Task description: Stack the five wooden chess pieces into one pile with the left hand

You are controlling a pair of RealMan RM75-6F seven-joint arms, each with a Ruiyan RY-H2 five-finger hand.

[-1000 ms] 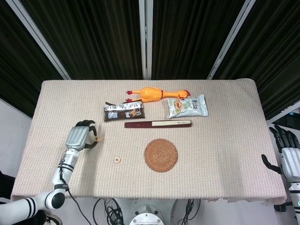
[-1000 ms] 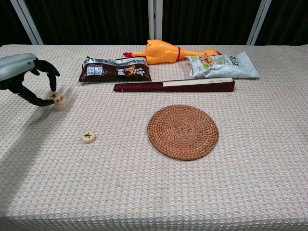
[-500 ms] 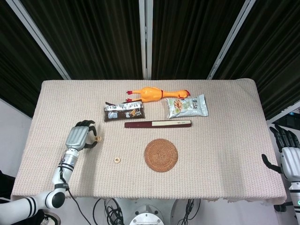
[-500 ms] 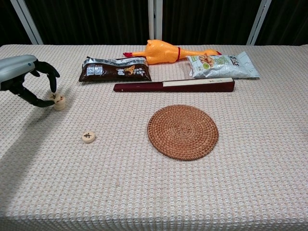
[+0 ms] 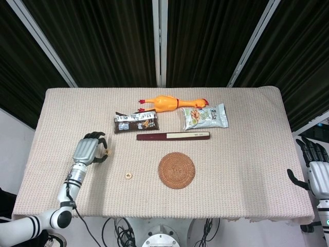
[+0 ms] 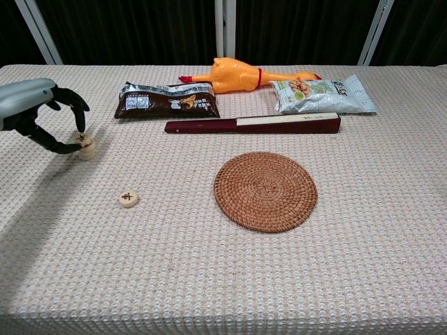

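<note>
The left hand (image 6: 42,115) pinches the top disc onto a short pile (image 6: 86,147), while one loose chess piece (image 6: 128,198) waits at five o'clock of it.

Silver-backed left robot hand (image 5: 87,150) with black fingers (image 6: 78,106), ribbed metal wrist, black-and-white banded arm; right robot hand (image 5: 314,172) alike.

The loose chess piece (image 6: 128,199) bears an unreadable dark character.
</note>
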